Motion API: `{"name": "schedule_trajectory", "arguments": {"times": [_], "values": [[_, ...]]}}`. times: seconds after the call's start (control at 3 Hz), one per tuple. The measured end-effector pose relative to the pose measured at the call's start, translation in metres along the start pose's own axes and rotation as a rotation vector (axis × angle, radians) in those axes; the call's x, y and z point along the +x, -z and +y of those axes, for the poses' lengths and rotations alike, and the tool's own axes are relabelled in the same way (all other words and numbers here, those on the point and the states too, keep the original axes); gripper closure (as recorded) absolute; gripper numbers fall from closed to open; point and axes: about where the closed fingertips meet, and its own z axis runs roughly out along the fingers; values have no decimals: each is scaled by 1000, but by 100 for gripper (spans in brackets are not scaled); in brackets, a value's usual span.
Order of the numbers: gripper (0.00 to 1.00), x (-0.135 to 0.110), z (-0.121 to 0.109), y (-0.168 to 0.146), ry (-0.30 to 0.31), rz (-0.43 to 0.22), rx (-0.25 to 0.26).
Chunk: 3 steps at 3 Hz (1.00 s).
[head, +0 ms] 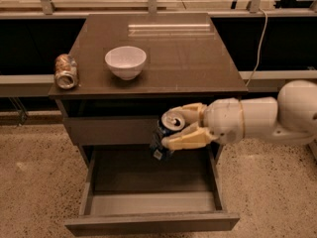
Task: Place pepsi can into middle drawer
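Observation:
My gripper (182, 127) is shut on the pepsi can (164, 139), a dark blue can with a silver lid. It holds the can tilted, in the air in front of the cabinet and above the back of the open middle drawer (151, 203). The drawer is pulled out, wide and shallow, with a grey inner floor and nothing in it. My white arm (262, 119) reaches in from the right.
A white bowl (126, 61) stands on the cabinet top (188, 53). A brownish dented can (66, 71) lies at the top's left edge. A closed drawer front (109, 130) sits above the open drawer. Speckled floor surrounds the cabinet.

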Motion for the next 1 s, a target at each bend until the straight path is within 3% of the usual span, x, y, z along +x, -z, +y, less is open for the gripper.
{"name": "schedule_trajectory", "arguments": {"times": [0.33,0.67,1.0], "values": [[100,79,-2,-57,-12,8,78],[100,80,0,-62,-13,7,61],[100,139,-21,-120,-7,-4,0]]}}
